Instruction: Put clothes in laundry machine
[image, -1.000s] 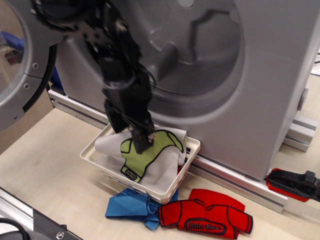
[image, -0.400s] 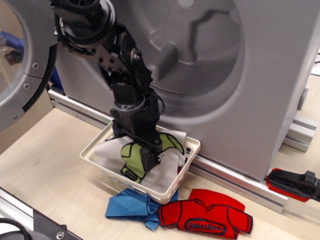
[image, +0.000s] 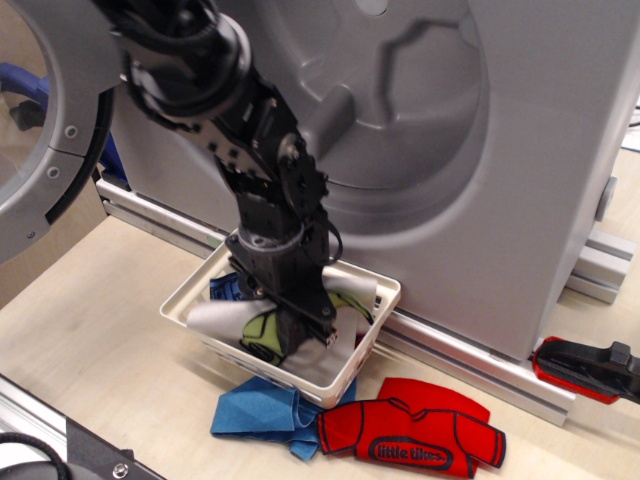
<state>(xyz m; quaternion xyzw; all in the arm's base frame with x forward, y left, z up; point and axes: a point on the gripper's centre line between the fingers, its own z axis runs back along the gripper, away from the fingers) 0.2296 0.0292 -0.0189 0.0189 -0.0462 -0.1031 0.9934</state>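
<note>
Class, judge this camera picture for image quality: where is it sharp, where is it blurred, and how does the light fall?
In observation.image, the gripper and the green-shirt cloth in the white basket look smeared, as if by motion; the red shirt is crisp; light is soft and even, with faint shading inside the washer drum and no strong glare.

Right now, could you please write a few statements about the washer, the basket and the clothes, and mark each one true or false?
1. The claw is down inside the white basket. True.
2. The green-shirt cloth lies inside the washer drum. False: it is in the basket, bunched under the claw.
3. The red shirt lies on the table in front of the basket. True.
4. The washer door is closed. False: it is swung open at left.
5. The blue cloth hangs from the claw. False: it lies on the table beside the red shirt.
</note>
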